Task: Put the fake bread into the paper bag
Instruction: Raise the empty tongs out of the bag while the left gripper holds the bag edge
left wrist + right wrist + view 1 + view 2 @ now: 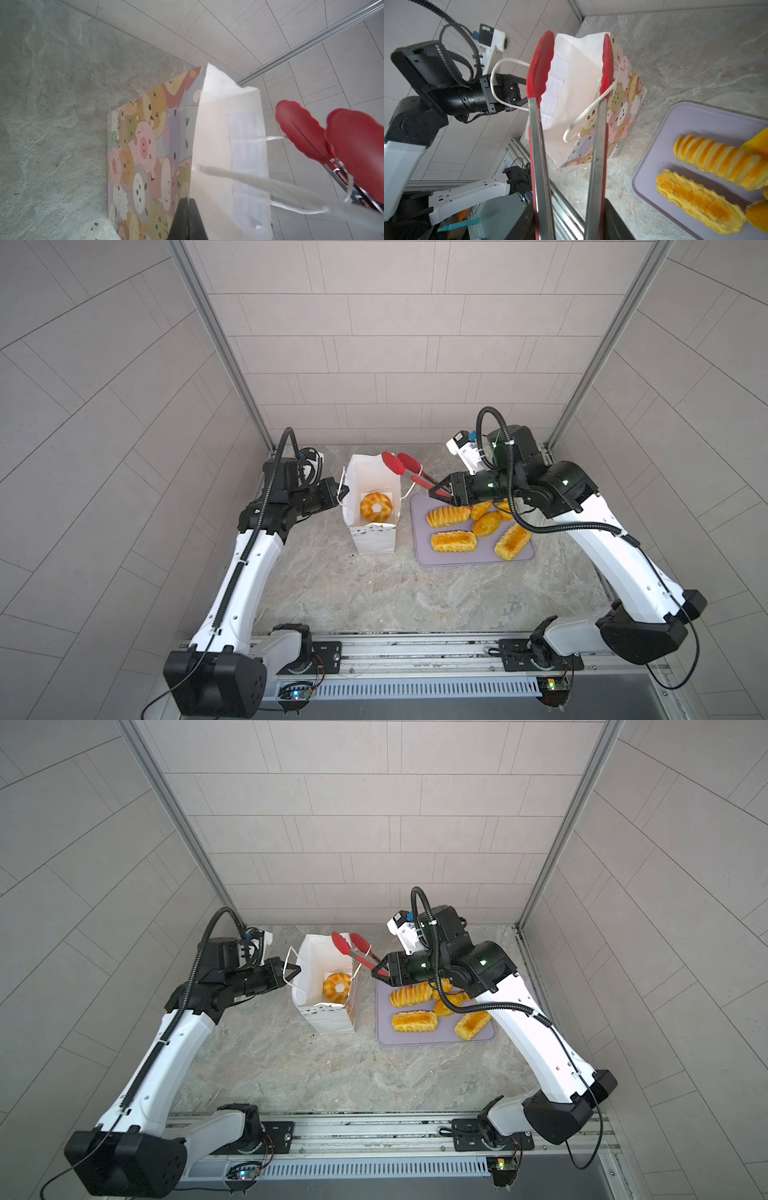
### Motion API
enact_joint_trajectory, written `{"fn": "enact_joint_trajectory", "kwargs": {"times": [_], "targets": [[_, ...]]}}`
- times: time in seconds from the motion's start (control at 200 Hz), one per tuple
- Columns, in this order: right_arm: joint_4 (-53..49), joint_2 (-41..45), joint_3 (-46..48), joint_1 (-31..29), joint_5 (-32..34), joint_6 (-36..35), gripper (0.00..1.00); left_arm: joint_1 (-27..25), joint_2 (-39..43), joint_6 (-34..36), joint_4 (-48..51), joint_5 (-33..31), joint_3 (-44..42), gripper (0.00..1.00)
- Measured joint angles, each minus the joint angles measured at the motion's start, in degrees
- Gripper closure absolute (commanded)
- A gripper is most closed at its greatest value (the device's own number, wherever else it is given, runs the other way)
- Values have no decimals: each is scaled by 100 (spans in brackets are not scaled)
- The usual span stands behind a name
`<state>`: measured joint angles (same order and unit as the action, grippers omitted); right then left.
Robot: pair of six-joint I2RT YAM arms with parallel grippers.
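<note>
In both top views the paper bag [376, 541] stands upright and open on the worktop [374, 593], with one ring doughnut [375, 506] of the fake bread lying inside it. The left gripper [343, 491] meets the bag's left rim. The right gripper [381, 972] is clamped on red-tipped tongs [351, 944], whose tips hang apart over the bag's far right corner. Just right of the bag, a lilac tray [473, 559] carries three long loaves [453, 541] and some rounder buns [487, 524] partly hidden under the right arm, perhaps three.

In the left wrist view the left gripper's fingers [196, 220] are pressed together on the bag's upper edge, near its cord handle [249, 180]. Cartoon animal faces cover the outer side.

In the right wrist view the tongs' [538, 83] two steel arms run from the gripper to the bag's mouth, one tip at each side. Two loaves [695, 199] lie on the tray [660, 149] close by.
</note>
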<state>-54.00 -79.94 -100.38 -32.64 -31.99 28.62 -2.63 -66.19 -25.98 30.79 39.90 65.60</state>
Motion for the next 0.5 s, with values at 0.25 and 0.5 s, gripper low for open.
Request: {"fn": "enact_joint_trajectory", "kwargs": {"times": [0.25, 0.5], "targets": [[590, -4, 522, 0, -343, 212, 53, 37, -319, 57, 15, 79, 0, 100], [992, -4, 708, 11, -654, 337, 53, 157, -444, 101, 37, 46, 0, 100]]}}
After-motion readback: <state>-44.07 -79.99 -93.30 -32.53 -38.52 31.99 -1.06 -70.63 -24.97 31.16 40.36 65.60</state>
